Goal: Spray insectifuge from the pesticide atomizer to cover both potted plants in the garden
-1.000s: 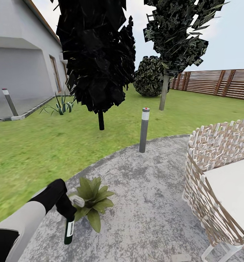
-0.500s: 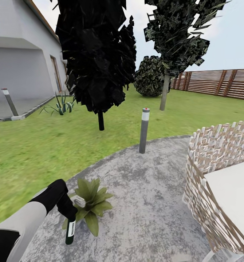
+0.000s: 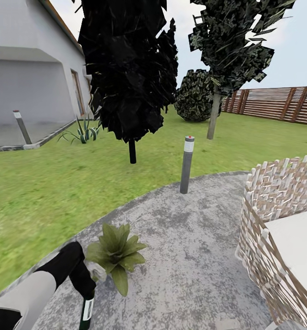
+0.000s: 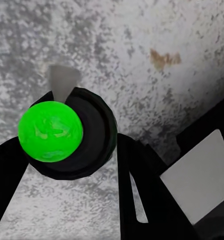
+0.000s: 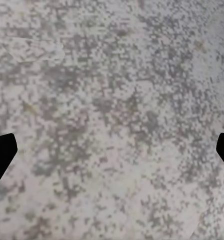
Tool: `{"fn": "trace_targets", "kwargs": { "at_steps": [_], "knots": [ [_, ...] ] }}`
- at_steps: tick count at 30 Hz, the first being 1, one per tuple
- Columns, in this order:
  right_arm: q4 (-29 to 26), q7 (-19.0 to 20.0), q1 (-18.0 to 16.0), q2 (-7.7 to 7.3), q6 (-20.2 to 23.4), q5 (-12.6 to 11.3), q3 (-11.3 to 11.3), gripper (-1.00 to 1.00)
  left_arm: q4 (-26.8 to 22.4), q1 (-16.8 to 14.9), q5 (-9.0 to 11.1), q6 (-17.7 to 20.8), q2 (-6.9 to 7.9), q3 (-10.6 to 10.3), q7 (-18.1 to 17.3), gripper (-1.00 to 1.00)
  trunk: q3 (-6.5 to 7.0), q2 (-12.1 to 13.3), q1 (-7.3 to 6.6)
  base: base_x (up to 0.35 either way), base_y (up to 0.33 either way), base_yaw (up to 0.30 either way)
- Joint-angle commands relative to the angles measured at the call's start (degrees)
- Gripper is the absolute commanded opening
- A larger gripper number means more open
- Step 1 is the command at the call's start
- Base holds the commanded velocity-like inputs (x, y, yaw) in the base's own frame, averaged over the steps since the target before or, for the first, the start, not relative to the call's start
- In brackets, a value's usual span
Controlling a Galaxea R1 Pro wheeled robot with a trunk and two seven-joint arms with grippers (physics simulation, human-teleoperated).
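My left gripper (image 3: 85, 288) is shut on the pesticide atomizer (image 3: 86, 314), a dark green bottle with a pale label that hangs below the fingers over the grey patio. One potted plant (image 3: 116, 252), a low rosette of broad green leaves, sits just right of and beyond the bottle, close to it. In the left wrist view the atomizer (image 4: 66, 132) appears end-on as a dark round body with a bright green top, between the black fingers (image 4: 142, 190). My right gripper (image 5: 112, 150) is open over bare paving, its fingertips (image 5: 1, 155) wide apart.
A grey bollard (image 3: 187, 164) stands at the patio's far edge. A wicker chair (image 3: 282, 206) with a pale cushion is at the right. Lawn (image 3: 43, 183), a dark tree (image 3: 130, 68), a shrub (image 3: 197, 96), an agave (image 3: 84, 133), the fence (image 3: 282, 104) and a house wall (image 3: 25, 87) lie beyond.
The view has panned a little, shifting the scene rightward. My left arm and the atomizer now sit lower in the picture, lower left of the plant rather than against its leaves.
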Motion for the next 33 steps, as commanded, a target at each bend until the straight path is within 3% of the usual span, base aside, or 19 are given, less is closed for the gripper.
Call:
{"fn": "trace_targets", "kwargs": {
  "at_steps": [1,6,20,26,33],
  "knots": [
    [0.07,-0.3,-0.04,0.01,-0.12,-0.13,0.38,1.0,-0.31,0.07,-0.28,0.29,-0.05,-0.16,-0.4,-1.0,-0.06,-0.02,-0.01,0.0,0.0,0.0],
    [0.07,-0.3,-0.04,0.01,-0.12,-0.12,0.38,1.0,-0.72,0.14,-0.37,0.31,-0.36,-0.11,-0.15,-1.0,-0.06,-0.02,-0.01,0.045,0.0,0.0],
    [0.07,-0.3,-0.04,0.01,-0.12,-0.1,0.38,1.0,-0.45,0.21,-0.35,0.34,-0.52,0.27,0.15,-1.0,-0.06,-0.02,-0.01,0.233,0.0,0.0],
    [0.07,-0.28,-0.04,0.01,-0.12,-0.1,0.38,1.0,-0.11,1.21,-0.29,-0.16,1.35,0.37,0.25,-1.0,-0.06,-0.02,-0.01,0.009,0.0,0.0],
    [0.07,-0.27,-0.04,0.01,-0.12,-0.1,0.38,1.0,-0.03,2.64,-0.37,-0.32,1.65,-0.04,0.36,-1.0,-0.06,-0.02,-0.01,0.0,0.0,0.0]
  ]
}}
